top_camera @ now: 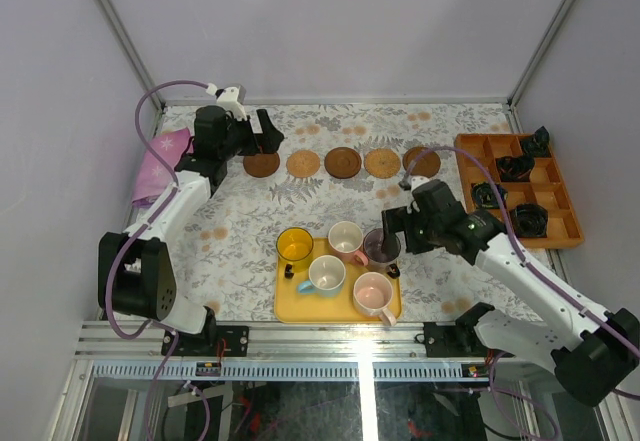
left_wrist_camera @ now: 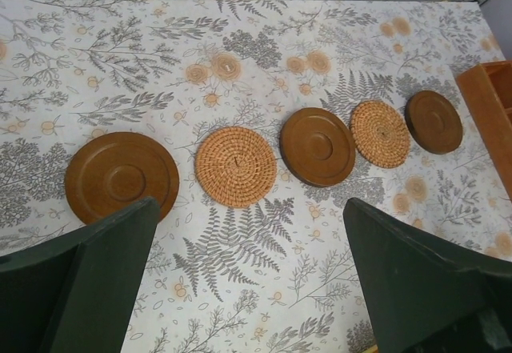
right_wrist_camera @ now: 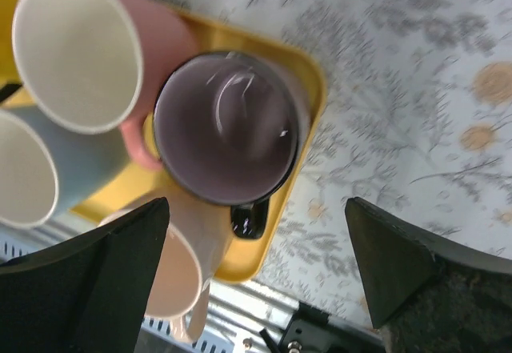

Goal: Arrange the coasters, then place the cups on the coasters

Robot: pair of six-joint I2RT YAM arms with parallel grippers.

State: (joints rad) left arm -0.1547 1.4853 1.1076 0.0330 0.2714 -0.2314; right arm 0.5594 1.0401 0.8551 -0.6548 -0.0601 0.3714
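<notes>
Top external: five coasters (top_camera: 342,162) in one row across the far side of the table (top_camera: 240,231) — brown, tan, brown, tan, brown, closely spaced. Arranging looks done (gaps a bit uneven in the left wrist view, good enough for cup spacing). Above the leftmost brown coaster (left_wrist_camera: 122,177): left gripper (top_camera: 263,144), fingers spread as wide as they go, nothing between them. No job there now by the look of it; better lifted away before anything gets carried to that end.

All five cups (top_camera: 326,274) bunched on the yellow tray (top_camera: 285,306) near the arm bases, none on a coaster yet. Over the tray's far right corner: right gripper (right_wrist_camera: 258,205), wide open and empty, purple-grey cup (right_wrist_camera: 224,129) dead ahead of the fingers, no contact visible (right wrist view smeared, so margins hard to read). Sensible first pick — nearest that arm, open table on one side for a finger. On the other side, pink cup (right_wrist_camera: 76,49) hard up against it, so little room for the second finger; likely nudge on closing.
</notes>
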